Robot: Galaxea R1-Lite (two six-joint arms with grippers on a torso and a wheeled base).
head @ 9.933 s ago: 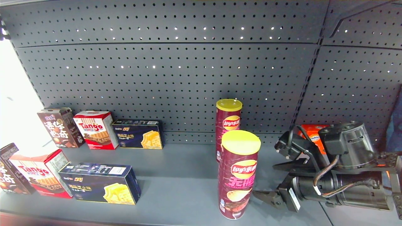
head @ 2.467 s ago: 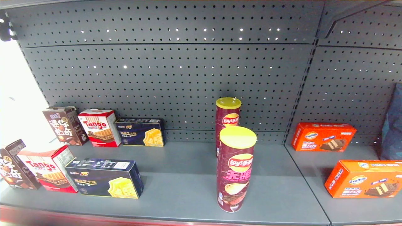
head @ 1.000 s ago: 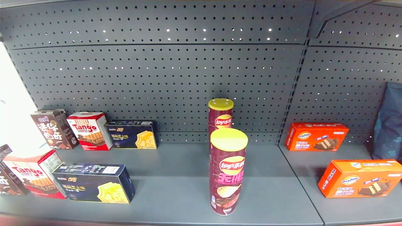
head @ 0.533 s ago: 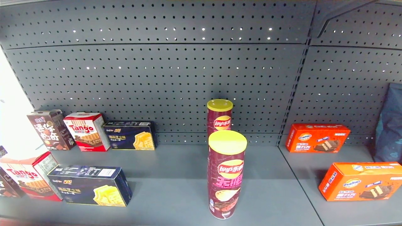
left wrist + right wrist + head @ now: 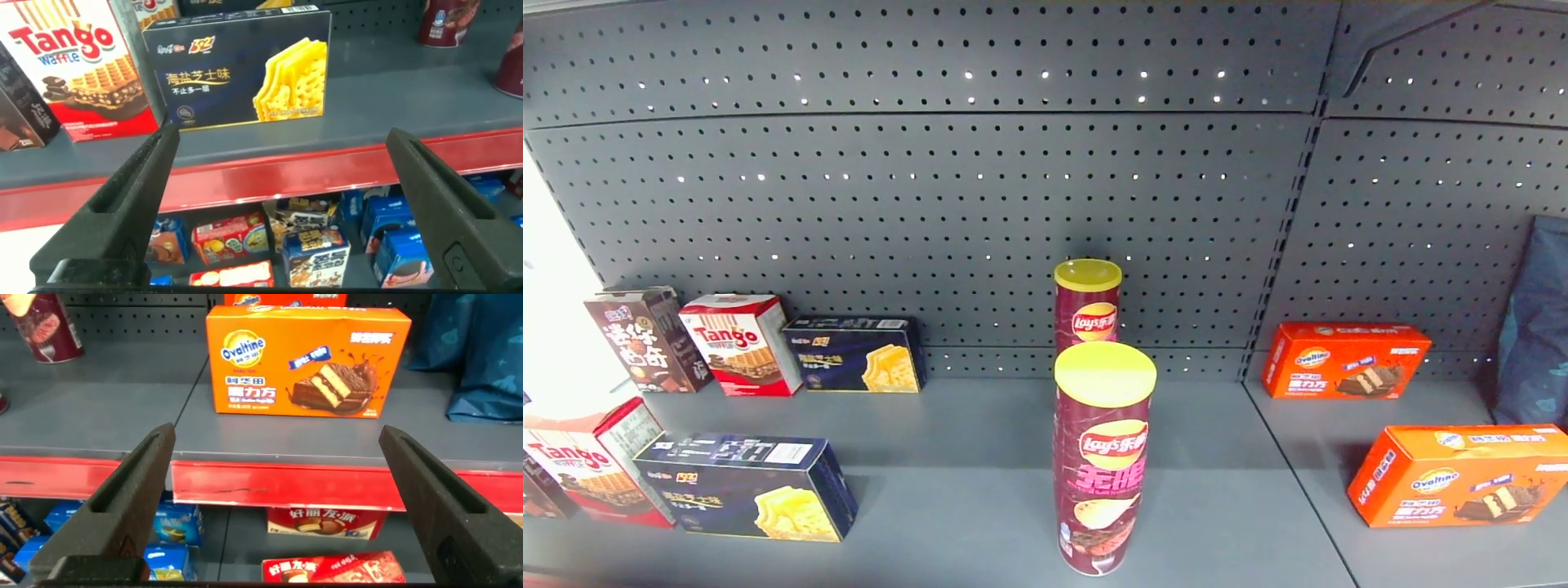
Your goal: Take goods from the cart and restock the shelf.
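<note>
Left gripper (image 5: 283,139) gapes wide and empty at the shelf (image 5: 384,98) edge, facing a dark blue biscuit box (image 5: 237,69). Right gripper (image 5: 278,434), likewise spread and empty, faces an orange cake box (image 5: 306,363). A chip can (image 5: 1103,457) stands mid-shelf, a second can (image 5: 1086,306) behind it.

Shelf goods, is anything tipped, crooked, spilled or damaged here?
Nothing stands out: the front chip can and rear chip can stand upright with lids on, and the boxes on the shelf look intact.

cans (image 5: 1101,457) (image 5: 1087,306) 2 | boxes (image 5: 1462,474): orange 2, navy 2, red 2, brown 2
</note>
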